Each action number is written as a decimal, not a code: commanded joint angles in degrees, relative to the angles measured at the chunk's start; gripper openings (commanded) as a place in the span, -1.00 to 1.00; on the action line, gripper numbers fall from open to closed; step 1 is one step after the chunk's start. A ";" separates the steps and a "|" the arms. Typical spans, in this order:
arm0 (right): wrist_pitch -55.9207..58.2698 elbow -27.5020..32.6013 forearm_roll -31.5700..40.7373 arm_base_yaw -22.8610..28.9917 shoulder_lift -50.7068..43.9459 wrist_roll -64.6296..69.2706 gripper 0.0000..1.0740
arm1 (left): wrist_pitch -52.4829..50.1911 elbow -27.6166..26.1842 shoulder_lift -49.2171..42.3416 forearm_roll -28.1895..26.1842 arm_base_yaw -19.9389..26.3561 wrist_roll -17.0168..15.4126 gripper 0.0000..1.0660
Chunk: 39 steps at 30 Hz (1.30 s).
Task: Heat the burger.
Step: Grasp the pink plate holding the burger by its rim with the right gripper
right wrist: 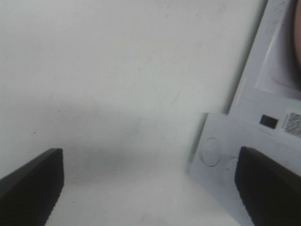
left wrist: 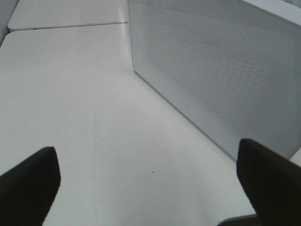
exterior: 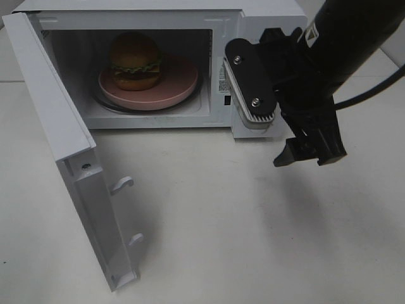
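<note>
The burger (exterior: 135, 60), with a golden-brown bun and dark filling, sits on a pink plate (exterior: 180, 79) inside the open white microwave (exterior: 158, 12). The microwave door (exterior: 57, 120) is swung wide to the left. My right gripper (exterior: 307, 157) hangs open and empty in front of the microwave's right control panel (exterior: 253, 130), fingers pointing down above the table. In the right wrist view the right gripper (right wrist: 150, 188) shows wide-apart fingers and the panel's lower corner (right wrist: 244, 155). My left gripper (left wrist: 150, 188) is open and empty beside the microwave's perforated open door (left wrist: 221, 70); it is out of the high view.
The white table (exterior: 253, 240) spreads in front of the microwave. The open door's latch hooks (exterior: 121, 184) stick out toward the middle. A black cable (exterior: 373, 92) runs from the right arm. A table seam (left wrist: 66, 24) shows in the left wrist view.
</note>
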 commanded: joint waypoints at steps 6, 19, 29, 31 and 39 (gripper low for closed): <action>-2.81 -4.70 -1.03 2.41 3.67 1.83 0.73 | -0.46 0.06 -1.26 -0.06 0.23 0.06 0.81; -10.37 -11.29 -2.01 2.41 13.46 2.06 0.67 | -0.46 0.06 -1.26 -0.06 0.23 0.06 0.81; -16.44 -16.90 -2.01 2.23 22.00 3.21 0.64 | -0.46 0.06 -1.26 -0.06 0.23 0.06 0.81; -16.50 -17.65 -2.01 2.23 22.98 3.21 0.64 | -0.46 0.06 -1.26 -0.06 0.23 0.06 0.81; -18.11 -23.72 -1.89 2.23 29.16 3.78 0.61 | -0.46 0.06 -1.26 -0.06 0.23 0.06 0.81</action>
